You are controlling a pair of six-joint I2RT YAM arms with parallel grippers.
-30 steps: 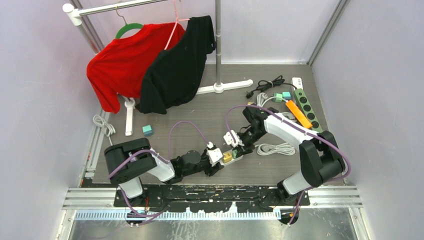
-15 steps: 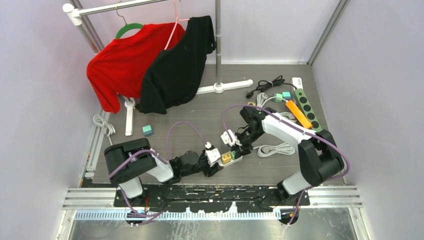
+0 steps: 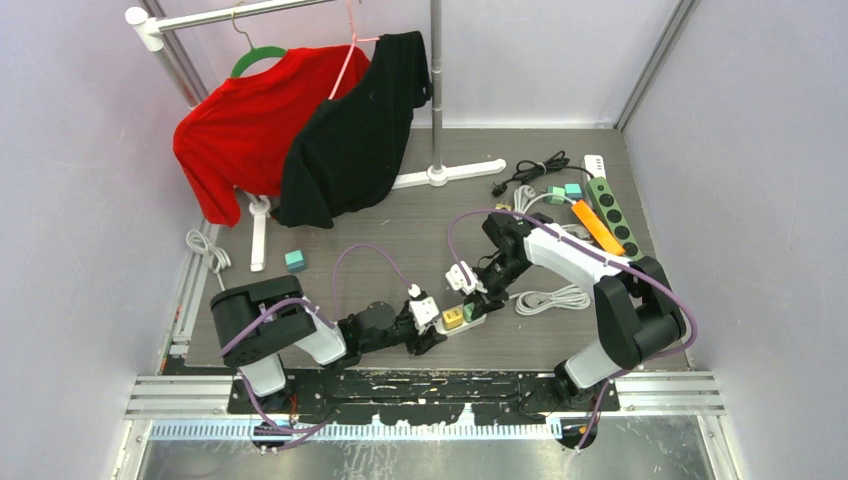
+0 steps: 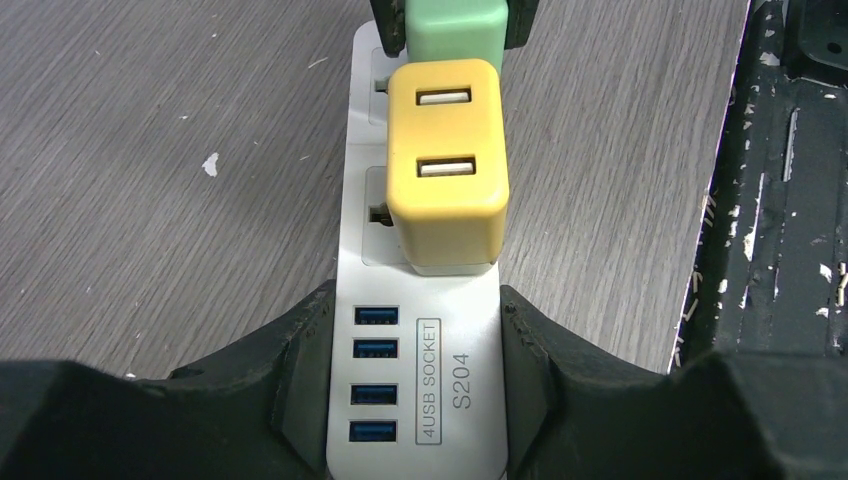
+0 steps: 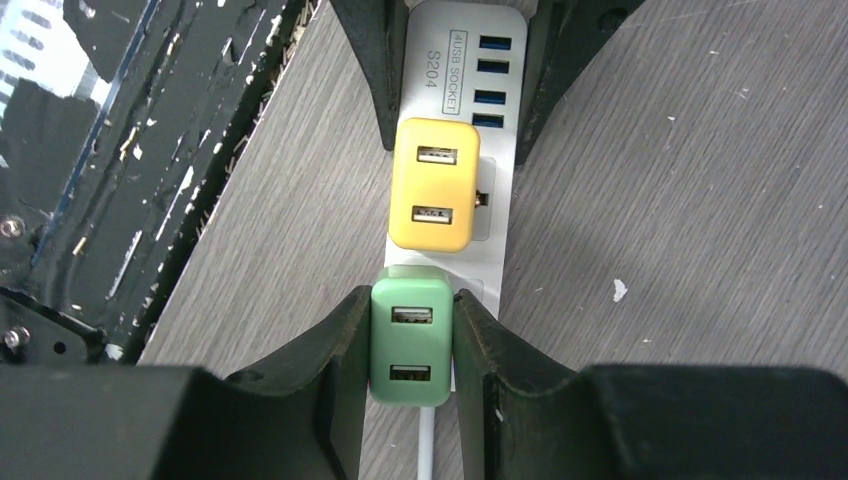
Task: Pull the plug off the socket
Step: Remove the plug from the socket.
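A white power strip (image 3: 462,322) marked "4USB SOCKET S204" lies on the grey floor near the front. A yellow USB plug (image 4: 445,170) and a green USB plug (image 5: 410,340) sit in its sockets. My left gripper (image 4: 418,385) is shut on the USB end of the strip (image 4: 420,400). My right gripper (image 5: 410,345) is shut on the green plug, one finger on each side; the strip's white cable (image 5: 427,450) runs out below. In the top view the left gripper (image 3: 428,318) and right gripper (image 3: 470,292) meet over the strip.
A coiled white cable (image 3: 550,297) lies right of the strip. A green strip (image 3: 612,212), an orange strip (image 3: 596,226), black cable (image 3: 530,170) and small plugs sit at the back right. A clothes rack (image 3: 436,100) holds red and black shirts. A teal cube (image 3: 295,261) lies left.
Both grippers and the strip have barely moved; the grips on the strip and green plug look unchanged.
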